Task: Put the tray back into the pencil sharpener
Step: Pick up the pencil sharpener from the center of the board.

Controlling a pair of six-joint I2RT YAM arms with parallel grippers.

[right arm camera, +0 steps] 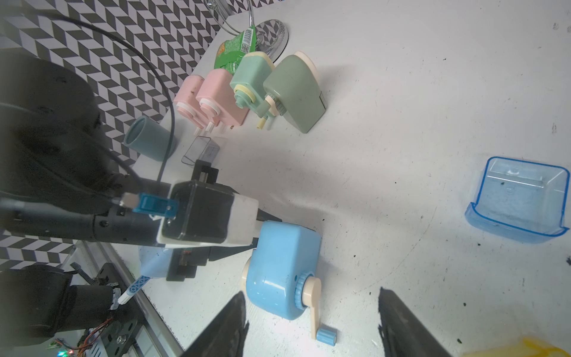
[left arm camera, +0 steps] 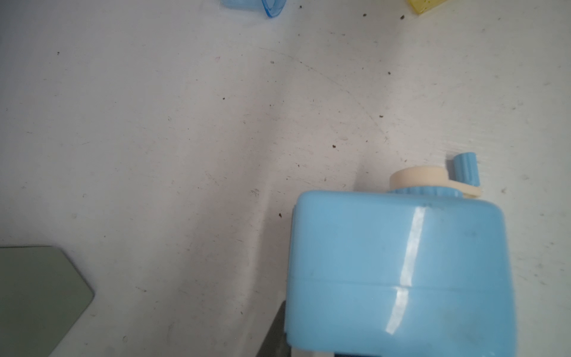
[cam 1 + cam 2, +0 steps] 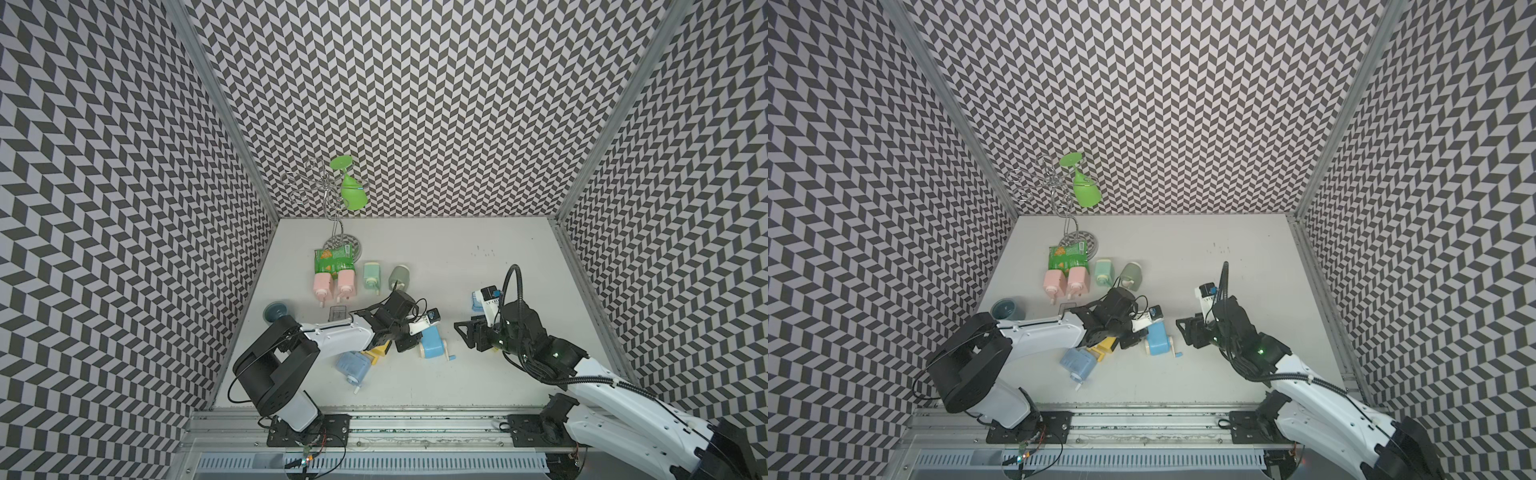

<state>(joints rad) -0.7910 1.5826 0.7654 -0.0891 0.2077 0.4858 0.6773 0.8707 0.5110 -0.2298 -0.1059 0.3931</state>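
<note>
A blue pencil sharpener (image 3: 432, 347) sat near the front of a white table (image 3: 457, 257), with its cream crank (image 1: 313, 304) pointing toward the right arm. The left gripper (image 3: 407, 337) was at the end opposite the crank, with a black finger on either side of the body. Whether it was squeezing could not be told. The right gripper (image 1: 312, 296) hung just beside the crank, its jaws spread wide and empty.

The clear blue tray (image 1: 519, 201) lay on the table outside the sharpener, apart from both grippers, with its hollow showing. From above, the right arm's wrist camera hid most of it.

Beside the left arm lay a yellow sharpener (image 3: 376, 353) and a paler blue one (image 3: 353, 365). Farther back stood two pink sharpeners (image 3: 334, 283), a mint one (image 3: 371, 274) and a grey-green one (image 3: 400, 277). A small clear tray (image 3: 338, 311) and a grey-blue cup (image 3: 276, 311) sat nearby.

A green snack packet (image 1: 234, 49) bore a barcode and a square code. Its lettering was too small to read.
</note>
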